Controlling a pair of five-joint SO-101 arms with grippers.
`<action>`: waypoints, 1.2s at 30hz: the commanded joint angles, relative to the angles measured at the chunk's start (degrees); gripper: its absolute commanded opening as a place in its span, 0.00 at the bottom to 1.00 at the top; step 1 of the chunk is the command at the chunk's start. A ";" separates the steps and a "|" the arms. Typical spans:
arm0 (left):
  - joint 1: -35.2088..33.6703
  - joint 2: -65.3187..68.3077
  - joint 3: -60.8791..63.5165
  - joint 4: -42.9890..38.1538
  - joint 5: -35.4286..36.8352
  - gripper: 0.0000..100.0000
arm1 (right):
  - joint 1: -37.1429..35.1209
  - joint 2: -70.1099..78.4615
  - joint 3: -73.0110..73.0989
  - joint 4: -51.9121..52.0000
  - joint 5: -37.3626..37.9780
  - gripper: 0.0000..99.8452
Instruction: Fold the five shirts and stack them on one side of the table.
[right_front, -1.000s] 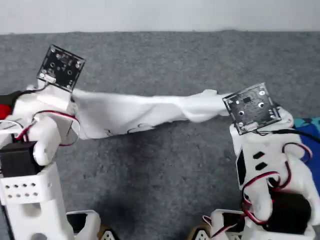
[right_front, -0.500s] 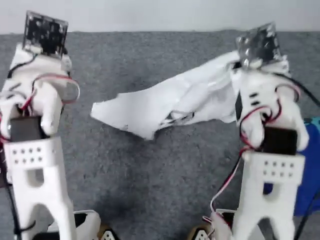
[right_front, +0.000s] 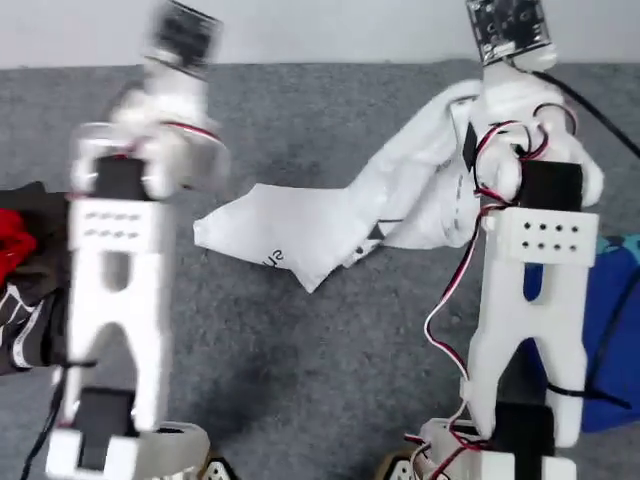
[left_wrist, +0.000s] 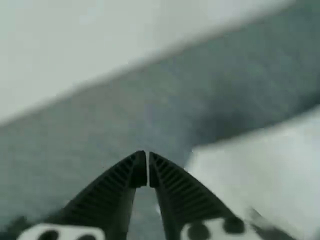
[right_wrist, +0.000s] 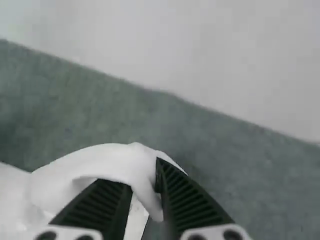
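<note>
The surface (right_front: 300, 390) is covered with a grey, felt-like textured material. Along its far edge it is met by a plain pale wall (right_front: 330, 30), which is evenly lit. Soft shadows are cast toward the near edge.

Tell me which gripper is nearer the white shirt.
Right. The right gripper has its jaws shut on a fold of the white shirt; the left gripper, jaws shut and empty, is apart from the shirt.

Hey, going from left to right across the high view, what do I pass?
Red and black clothes → left arm → white shirt → right arm → blue cloth.
</note>
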 joint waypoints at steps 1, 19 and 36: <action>9.58 6.42 -2.07 9.05 0.97 0.02 | -0.40 0.75 -2.11 3.21 0.88 0.01; 22.15 32.97 -12.88 24.00 0.70 0.11 | 10.77 1.10 14.07 -4.18 3.69 0.01; 19.52 43.16 -12.88 17.32 -2.64 0.11 | 9.63 1.01 14.07 -3.65 3.96 0.01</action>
